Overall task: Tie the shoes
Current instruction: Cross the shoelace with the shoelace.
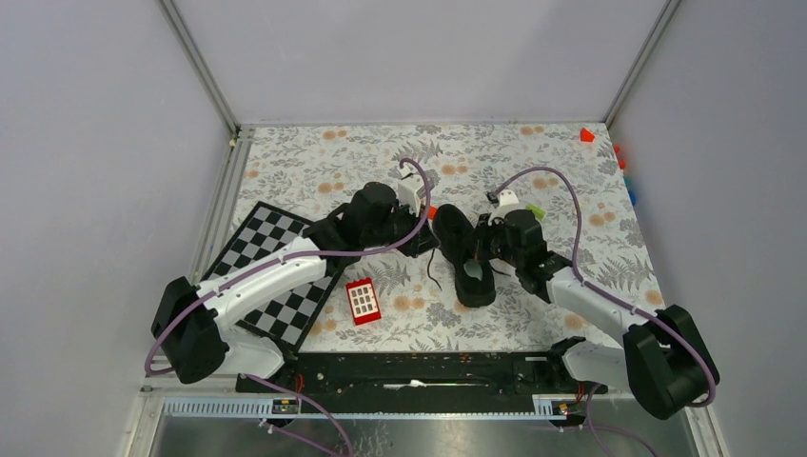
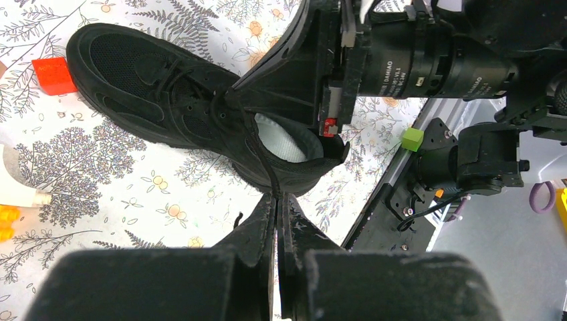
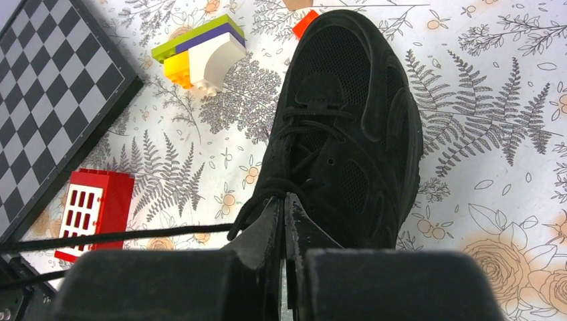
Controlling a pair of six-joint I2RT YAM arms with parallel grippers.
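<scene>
grey walls box in a floral-print counter [image 1: 533, 162]. at its middle, between the arms, lies one all-black low-top sneaker [image 1: 463, 249], toe pointing away, with a mesh upper and a pale grey insole [image 2: 286, 146] showing at the heel. left claw [image 2: 277, 200] is clenched on a thin black lace [image 2: 264, 160] coming off the tongue. right claw [image 3: 286, 202] is pinched tight on another lace by the eyelets.
</scene>
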